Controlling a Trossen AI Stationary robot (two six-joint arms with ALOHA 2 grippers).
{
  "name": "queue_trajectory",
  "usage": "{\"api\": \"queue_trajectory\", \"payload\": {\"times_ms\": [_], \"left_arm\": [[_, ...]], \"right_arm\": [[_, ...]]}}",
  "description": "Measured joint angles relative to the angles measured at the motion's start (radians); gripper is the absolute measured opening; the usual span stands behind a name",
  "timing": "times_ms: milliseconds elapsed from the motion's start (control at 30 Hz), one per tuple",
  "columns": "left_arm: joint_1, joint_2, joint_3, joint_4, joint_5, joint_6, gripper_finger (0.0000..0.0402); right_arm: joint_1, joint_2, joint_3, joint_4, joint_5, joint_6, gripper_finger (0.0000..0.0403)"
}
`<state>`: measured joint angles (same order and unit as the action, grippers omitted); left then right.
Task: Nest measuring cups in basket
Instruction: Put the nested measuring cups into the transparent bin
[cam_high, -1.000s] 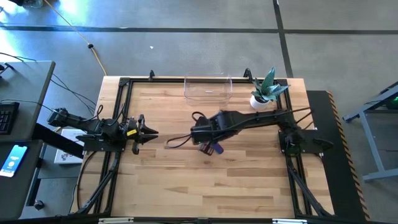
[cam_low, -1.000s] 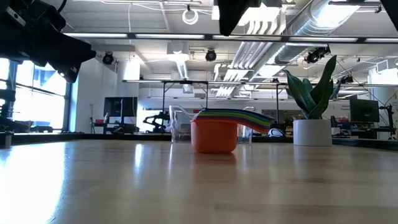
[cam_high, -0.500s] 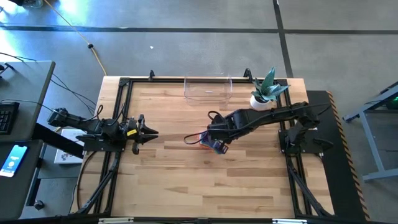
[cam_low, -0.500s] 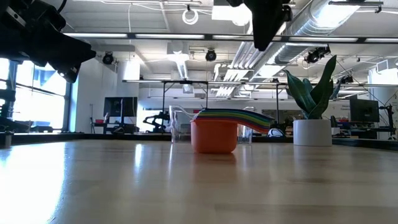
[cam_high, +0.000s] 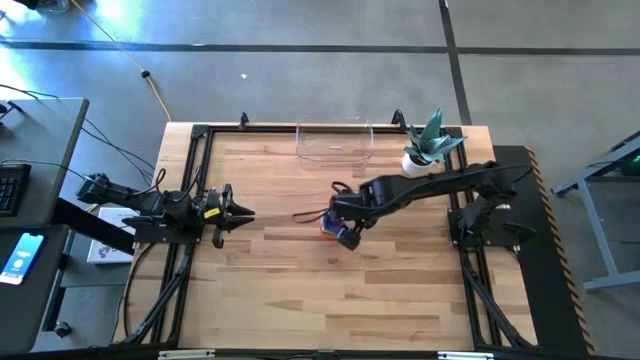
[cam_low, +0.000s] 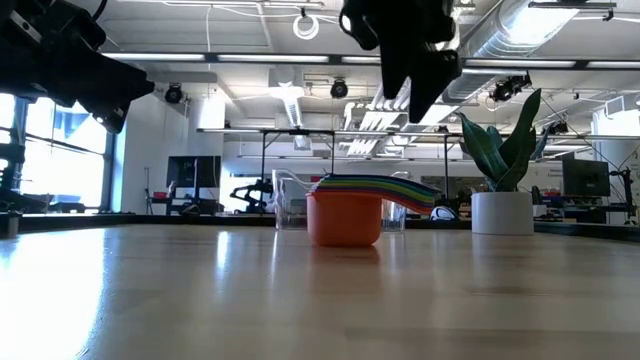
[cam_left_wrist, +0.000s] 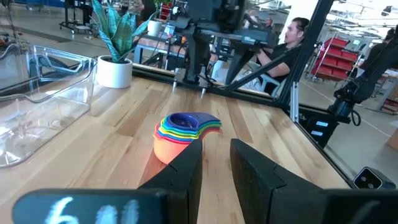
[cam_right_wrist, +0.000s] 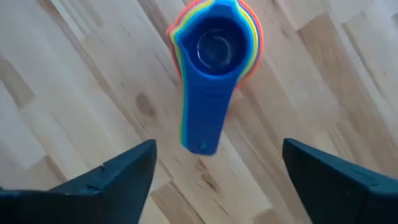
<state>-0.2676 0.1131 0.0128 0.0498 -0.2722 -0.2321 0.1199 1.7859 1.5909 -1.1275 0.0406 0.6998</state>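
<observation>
The measuring cups (cam_right_wrist: 214, 50) are nested in one stack on the bare table, mid-table, the orange one (cam_low: 345, 220) at the bottom and the blue one on top. The blue handle (cam_right_wrist: 204, 118) juts out to one side. My right gripper (cam_right_wrist: 219, 146) hangs open above the stack (cam_high: 327, 224), pointing down, its fingers wide apart and clear of it. The clear basket (cam_high: 335, 143) stands at the far edge. My left gripper (cam_left_wrist: 216, 163) waits at the table's left side, a narrow gap between its fingers, pointing at the stack (cam_left_wrist: 180, 130).
A white pot with a green plant (cam_high: 420, 155) stands at the far right, next to the basket. A person sits beyond the table's right side (cam_left_wrist: 292, 37). Bare wood lies all around the stack.
My right arm has drawn back a little toward the table's right edge, and its gripper has come down somewhat over the stack. The nested cups have stayed where they were.
</observation>
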Motion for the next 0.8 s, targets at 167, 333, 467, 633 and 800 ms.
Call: {"api": "queue_trajectory", "payload": {"times_ms": [167,333,467,633,800], "left_arm": [[0.0,0.0,0.0,0.0,0.0,0.0,0.0074],[0.0,0.0,0.0,0.0,0.0,0.0,0.0074],[0.0,0.0,0.0,0.0,0.0,0.0,0.0074],[0.0,0.0,0.0,0.0,0.0,0.0,0.0074],[0.0,0.0,0.0,0.0,0.0,0.0,0.0074]], "right_arm": [[-0.033,0.0,-0.058,0.077,-0.038,0.047,0.0365],[-0.044,0.0,-0.109,0.136,-0.033,0.086,0.0366],[-0.041,0.013,-0.115,0.173,0.001,0.087,0.0366],[-0.027,0.055,-0.115,0.201,-0.017,0.087,0.0366],[0.002,0.09,-0.115,0.228,-0.024,0.086,0.0366]]}}
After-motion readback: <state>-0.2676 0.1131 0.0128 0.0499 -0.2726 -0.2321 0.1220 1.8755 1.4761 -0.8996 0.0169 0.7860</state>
